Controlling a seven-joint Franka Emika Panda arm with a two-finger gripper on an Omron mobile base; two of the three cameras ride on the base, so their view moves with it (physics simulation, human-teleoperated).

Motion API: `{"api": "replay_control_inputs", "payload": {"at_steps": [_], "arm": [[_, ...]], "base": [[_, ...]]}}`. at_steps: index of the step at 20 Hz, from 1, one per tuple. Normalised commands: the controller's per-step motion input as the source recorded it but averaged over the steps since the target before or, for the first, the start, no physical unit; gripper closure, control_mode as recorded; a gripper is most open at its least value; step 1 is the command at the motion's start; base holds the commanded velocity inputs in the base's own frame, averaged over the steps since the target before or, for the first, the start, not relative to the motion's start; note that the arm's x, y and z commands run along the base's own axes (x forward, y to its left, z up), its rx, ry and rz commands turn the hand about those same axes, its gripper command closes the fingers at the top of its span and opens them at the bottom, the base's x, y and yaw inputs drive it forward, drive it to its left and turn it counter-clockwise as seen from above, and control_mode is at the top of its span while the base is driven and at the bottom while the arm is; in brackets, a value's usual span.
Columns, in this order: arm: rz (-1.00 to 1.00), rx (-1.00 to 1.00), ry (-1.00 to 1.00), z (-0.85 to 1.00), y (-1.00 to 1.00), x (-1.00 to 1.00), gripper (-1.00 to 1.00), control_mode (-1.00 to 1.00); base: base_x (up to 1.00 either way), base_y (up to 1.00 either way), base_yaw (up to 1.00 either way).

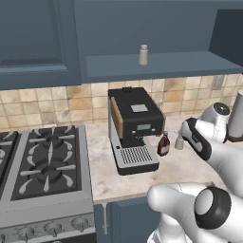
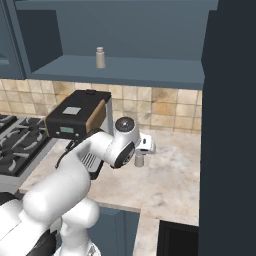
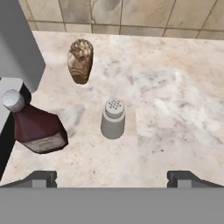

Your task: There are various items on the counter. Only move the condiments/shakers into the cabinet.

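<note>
One pale shaker (image 1: 143, 54) stands upright on the open cabinet's shelf floor (image 1: 190, 62), with bare shelf on both sides of it. A second shaker (image 3: 113, 118) stands on the beige tabletop (image 3: 175, 113), with the dark brown-red bottle (image 3: 36, 127) beside it next to the coffee machine (image 1: 134, 128). A brown mottled oval thing (image 3: 80, 60) lies farther back toward the tiled wall. The arm reaches forward low over the tabletop, and its fingers (image 3: 113, 178) are spread fully wide, holding nothing, hovering above the second shaker. To the shaker's other side the stone is bare. The stove (image 1: 42, 166) adjoins the tabletop beyond the coffee machine.
</note>
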Motion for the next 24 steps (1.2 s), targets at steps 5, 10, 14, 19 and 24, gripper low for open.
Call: {"api": "replay_control_inputs", "payload": {"at_steps": [5, 10, 14, 19, 24], "arm": [[0.00, 0.00, 0.00, -0.01, 0.00, 0.22, -1.00, -1.00], [0.00, 0.00, 0.00, -0.13, 0.00, 0.19, -1.00, -1.00], [0.00, 0.00, 0.00, -0.18, 0.00, 0.19, -1.00, -1.00], [0.00, 0.00, 0.01, -0.22, 0.00, 0.20, -1.00, -1.00], [0.00, 0.00, 0.01, -0.24, 0.00, 0.17, -1.00, -1.00]], "base": [[0.00, 0.00, 0.00], [0.00, 0.00, 0.00], [0.00, 0.00, 0.00], [0.00, 0.00, 0.00], [0.00, 0.00, 0.00]]}}
